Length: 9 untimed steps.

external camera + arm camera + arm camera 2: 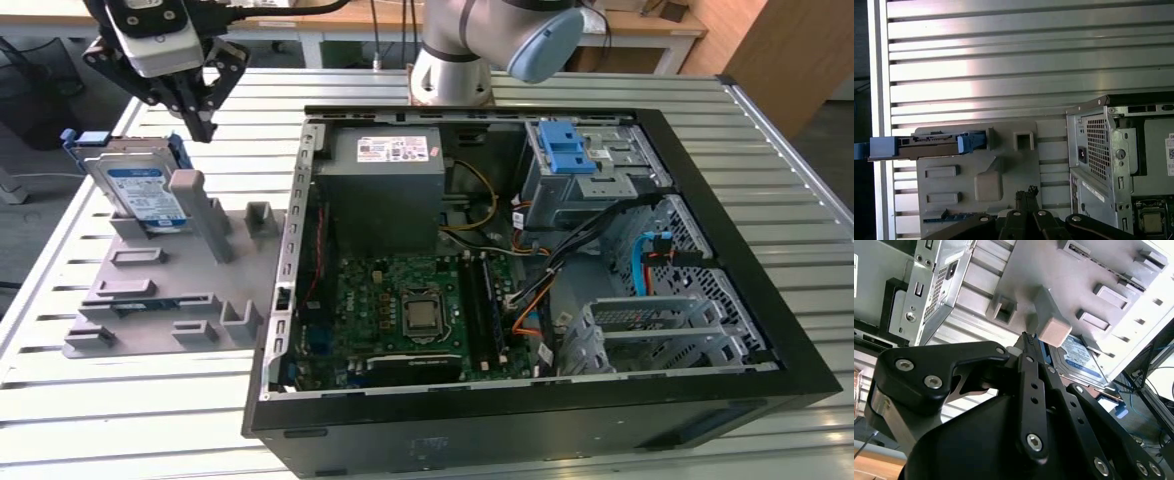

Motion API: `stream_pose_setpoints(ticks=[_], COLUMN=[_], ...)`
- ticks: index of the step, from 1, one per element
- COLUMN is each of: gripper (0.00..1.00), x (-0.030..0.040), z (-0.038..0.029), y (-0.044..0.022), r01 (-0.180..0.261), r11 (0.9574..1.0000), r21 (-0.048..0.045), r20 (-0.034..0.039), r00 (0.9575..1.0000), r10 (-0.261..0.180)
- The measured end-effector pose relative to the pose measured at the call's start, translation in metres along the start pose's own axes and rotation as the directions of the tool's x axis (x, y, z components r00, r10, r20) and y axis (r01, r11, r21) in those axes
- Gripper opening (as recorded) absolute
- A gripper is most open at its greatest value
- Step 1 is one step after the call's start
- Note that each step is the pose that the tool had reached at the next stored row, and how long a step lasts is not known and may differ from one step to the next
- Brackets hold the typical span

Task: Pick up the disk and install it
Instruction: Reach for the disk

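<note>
Closest to the lens in both wrist views stood the black linkage of the gripper [1026,340], its two fingers pressed together into one tip with nothing held between them. In the exterior view the gripper [204,128] hung above a grey moulded holder [160,300] of slots and pegs that lay on the slatted metal table [134,420].

The disk [140,190] stood upright on its edge in a slot of that holder, in its blue carrier bracket, just below the fingertips and a little toward the exterior view's left of them, not touching them. A grey post [187,195] of the holder rose almost directly beneath the tip, right beside the disk. In the first wrist view the disk [934,145] showed edge-on.

Away from the gripper, toward the exterior view's right, an open computer case [534,415] lay on its side. Inside it sat a grey power supply [387,190] on the side nearest the gripper, a green motherboard [414,310] beyond that, and farther off a metal drive cage [601,180] with a blue latch [571,150] on top. Loose cables [534,300] crossed the case between board and cage.
</note>
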State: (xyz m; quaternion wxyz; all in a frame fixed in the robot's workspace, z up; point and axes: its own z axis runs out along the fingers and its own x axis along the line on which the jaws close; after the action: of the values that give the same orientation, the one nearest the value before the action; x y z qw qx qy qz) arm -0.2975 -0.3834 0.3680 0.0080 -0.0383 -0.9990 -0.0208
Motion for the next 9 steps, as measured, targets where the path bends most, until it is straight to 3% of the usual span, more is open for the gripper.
stream_pose_setpoints(ticks=[9], gripper=[0.11], x=[0.0018], z=[0.0000], y=[-0.0002], r01=[0.000], r11=[1.0000], r21=[0.0000], r20=[0.0000], r00=[1.0000], r10=[0.000])
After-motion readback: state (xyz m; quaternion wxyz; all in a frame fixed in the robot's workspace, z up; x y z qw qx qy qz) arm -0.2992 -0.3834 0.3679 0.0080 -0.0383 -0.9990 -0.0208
